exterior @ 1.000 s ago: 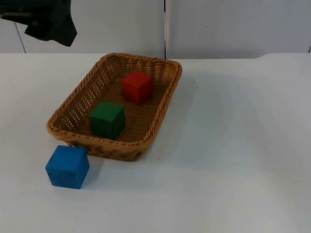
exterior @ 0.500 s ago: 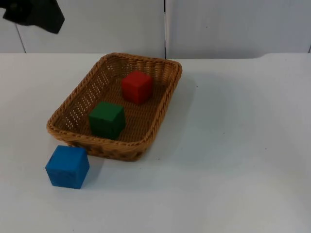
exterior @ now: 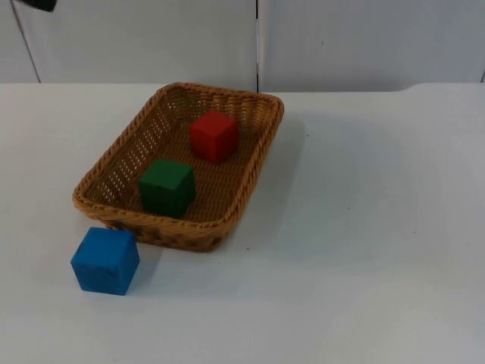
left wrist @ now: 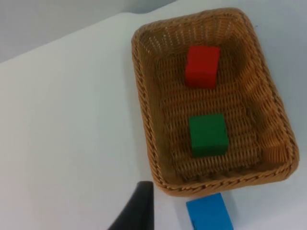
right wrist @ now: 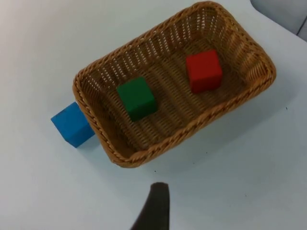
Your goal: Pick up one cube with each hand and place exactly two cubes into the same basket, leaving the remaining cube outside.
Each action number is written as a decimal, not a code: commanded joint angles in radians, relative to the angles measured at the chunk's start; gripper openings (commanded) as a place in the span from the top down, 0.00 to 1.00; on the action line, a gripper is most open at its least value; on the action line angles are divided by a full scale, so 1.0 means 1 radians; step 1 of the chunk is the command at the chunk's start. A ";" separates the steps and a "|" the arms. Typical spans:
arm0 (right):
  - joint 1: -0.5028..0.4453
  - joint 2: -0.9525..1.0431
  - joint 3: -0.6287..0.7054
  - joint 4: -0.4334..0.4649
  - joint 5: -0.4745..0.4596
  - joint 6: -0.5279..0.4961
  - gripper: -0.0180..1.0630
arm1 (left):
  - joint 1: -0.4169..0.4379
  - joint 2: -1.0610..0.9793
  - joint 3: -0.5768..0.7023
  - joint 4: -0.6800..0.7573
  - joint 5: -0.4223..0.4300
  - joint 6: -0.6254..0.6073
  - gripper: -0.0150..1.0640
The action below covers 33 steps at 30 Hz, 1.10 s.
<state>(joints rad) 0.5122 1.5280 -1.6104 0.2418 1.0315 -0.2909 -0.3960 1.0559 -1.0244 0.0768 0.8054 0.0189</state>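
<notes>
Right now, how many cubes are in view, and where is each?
3. The red cube and the green cube lie apart inside the wicker basket. The blue cube sits on the table just outside the basket's near corner. None seems hidden.

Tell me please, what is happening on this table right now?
Nothing is being held at this moment. The wicker basket holds two cubes: the red cube toward its far end and the green cube toward its near end. The blue cube sits on the white table just outside the basket's near corner. Both arms are up above the scene, looking down on the basket, so the sorting looks finished.
</notes>
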 commanded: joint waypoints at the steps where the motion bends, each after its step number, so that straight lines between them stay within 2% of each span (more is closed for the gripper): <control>1: -0.003 -0.050 0.053 0.004 -0.035 -0.012 0.27 | 0.002 -0.037 0.003 -0.016 0.021 -0.005 0.11; 16: -0.003 -0.273 0.298 0.004 -0.141 -0.014 0.27 | 0.002 -0.300 0.003 -0.036 0.114 0.001 0.11; 27: -0.003 -0.414 0.466 0.008 -0.228 -0.014 0.27 | 0.002 -0.383 0.015 -0.038 0.178 0.029 0.11; 29: -0.003 -0.429 0.493 0.008 -0.242 -0.014 0.27 | 0.002 -0.392 0.031 -0.038 0.166 0.033 0.11; 33: -0.003 -0.514 0.614 0.010 -0.337 -0.014 0.27 | 0.002 -0.466 0.178 -0.038 0.082 0.051 0.11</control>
<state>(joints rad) 0.5122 1.0620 -1.0542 0.2437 0.7544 -0.2990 -0.3960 0.6272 -0.9190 0.0507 0.9288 0.0609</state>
